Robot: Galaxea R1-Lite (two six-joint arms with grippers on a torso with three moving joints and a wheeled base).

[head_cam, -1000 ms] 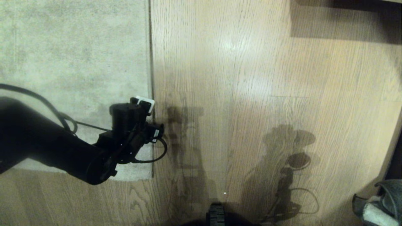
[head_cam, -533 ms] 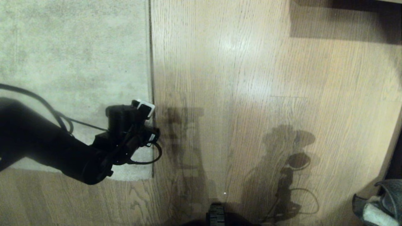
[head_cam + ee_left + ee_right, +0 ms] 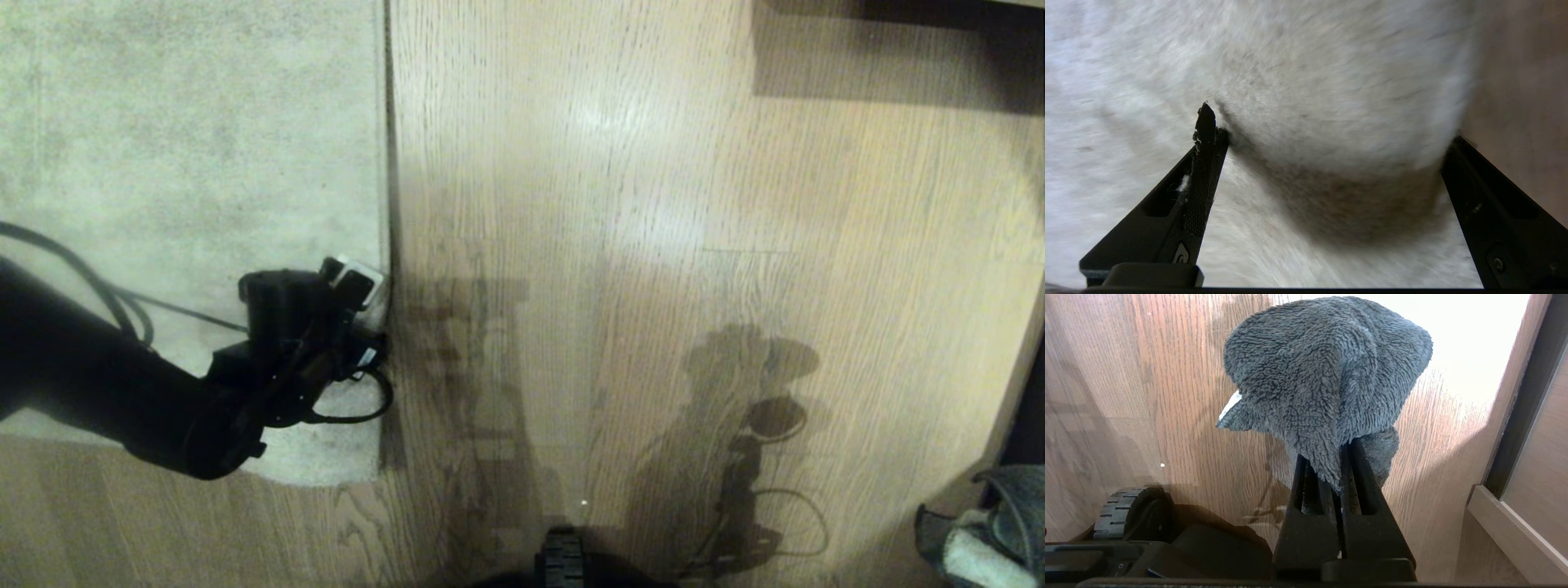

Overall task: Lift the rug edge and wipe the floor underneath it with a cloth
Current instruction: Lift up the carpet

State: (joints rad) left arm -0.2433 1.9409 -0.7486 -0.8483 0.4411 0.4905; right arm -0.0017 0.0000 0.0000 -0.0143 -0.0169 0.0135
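Observation:
The pale grey-beige rug (image 3: 188,139) lies on the left, and its rug edge (image 3: 385,204) runs straight along the wood floor (image 3: 653,204). My left gripper (image 3: 369,314) is low over that edge near the rug's near corner. In the left wrist view the left gripper (image 3: 1331,126) is open, and a raised hump of rug (image 3: 1339,102) bulges between its fingers (image 3: 1204,163), with floor (image 3: 1523,81) beyond the outer one. The right gripper (image 3: 1337,457) is shut on the fluffy dark grey cloth (image 3: 1327,375), held above the floor at the lower right (image 3: 992,531).
A dark piece of furniture and its shadow (image 3: 898,49) cross the far right. A cabinet base or skirting (image 3: 1527,457) stands close beside the right gripper. The robot's base wheel (image 3: 562,563) is at the near edge.
My left gripper has slid left and rolled its wrist. The rug edge beside it has shifted left with it, and the near corner now looks rounded and bunched. The right arm is still.

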